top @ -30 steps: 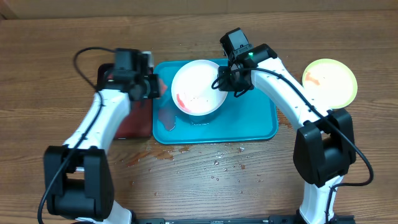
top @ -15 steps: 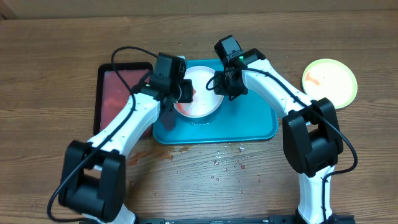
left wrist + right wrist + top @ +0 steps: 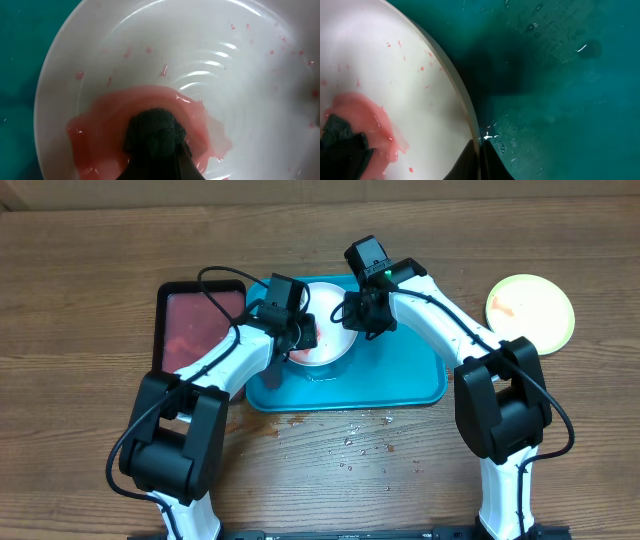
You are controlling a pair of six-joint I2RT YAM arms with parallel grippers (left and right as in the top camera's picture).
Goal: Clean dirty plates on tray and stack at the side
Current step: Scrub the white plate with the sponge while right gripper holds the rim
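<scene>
A white plate [image 3: 330,330] sits on the turquoise tray [image 3: 400,375], with a pink-red puddle [image 3: 100,132] in its hollow. My left gripper [image 3: 303,335] is shut on a dark cloth [image 3: 155,132] and presses it into that puddle. In the left wrist view the left gripper [image 3: 160,167] is mostly hidden behind the cloth. My right gripper [image 3: 357,315] is shut on the white plate's right rim [image 3: 479,150], one finger inside and one outside. A lime green plate [image 3: 530,310] with red smears lies on the table at the far right.
A black tray [image 3: 195,330] holding reddish liquid stands left of the turquoise tray. Red drips and water drops [image 3: 350,442] spot the wood in front of the tray. Wet patches show on the tray floor [image 3: 560,90].
My left arm swung right from over the black tray and brought the dark cloth into the white plate. The right gripper kept its hold on the rim, and the plate looks lower.
</scene>
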